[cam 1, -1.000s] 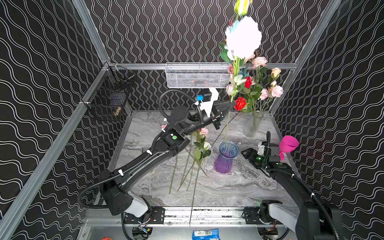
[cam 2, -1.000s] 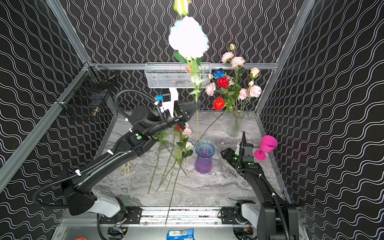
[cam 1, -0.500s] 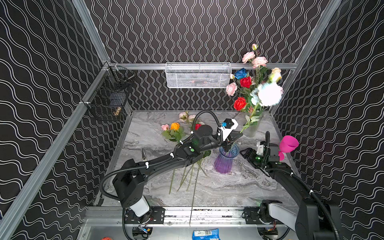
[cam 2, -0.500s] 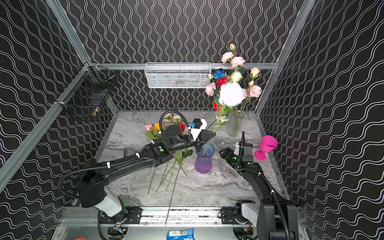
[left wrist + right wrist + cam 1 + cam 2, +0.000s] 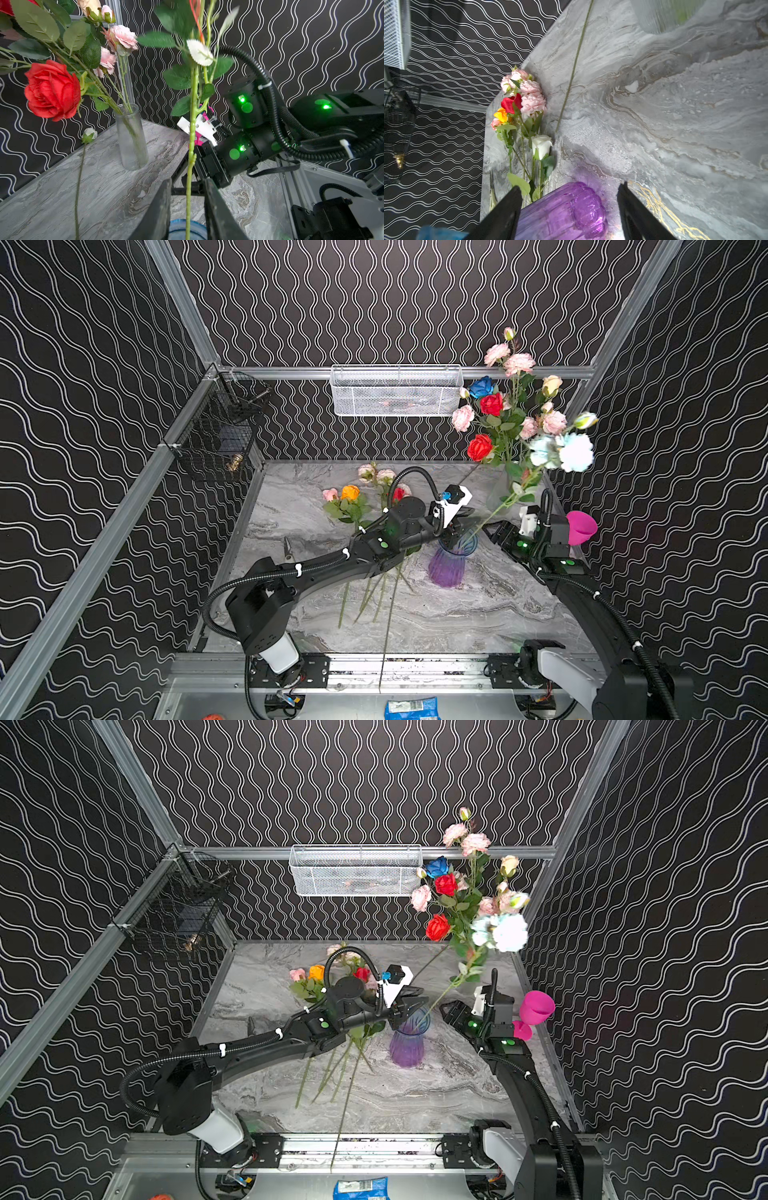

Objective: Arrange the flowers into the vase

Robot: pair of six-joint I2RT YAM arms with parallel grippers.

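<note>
A pale-blue and white flower [image 5: 575, 452] [image 5: 509, 932] leans to the right, and its green stem [image 5: 190, 166] runs down into the mouth of the purple vase [image 5: 449, 568] [image 5: 407, 1048] [image 5: 566, 212]. My left gripper [image 5: 461, 531] [image 5: 188, 182] hovers just over that mouth, open, with the stem loose between its fingers and a gap on each side. From the right, my right gripper [image 5: 493, 533] [image 5: 570, 186] stops just short of the vase, open. Several flowers [image 5: 349, 495] [image 5: 525, 99] lie on the marble table [image 5: 478, 622] left of the vase.
A clear glass vase [image 5: 505, 489] [image 5: 132, 141] full of roses stands at the back right. A pink goblet [image 5: 579, 526] sits by the right wrist. On the walls hang a white mesh basket [image 5: 397, 391] and a black wire basket [image 5: 220, 435]. A small metal tool [image 5: 287, 547] lies at the left.
My left arm swung down and right from high over the table, lowering the pale-blue flower's stem into the purple vase, and its jaws have opened off the stem. The right arm rose a little.
</note>
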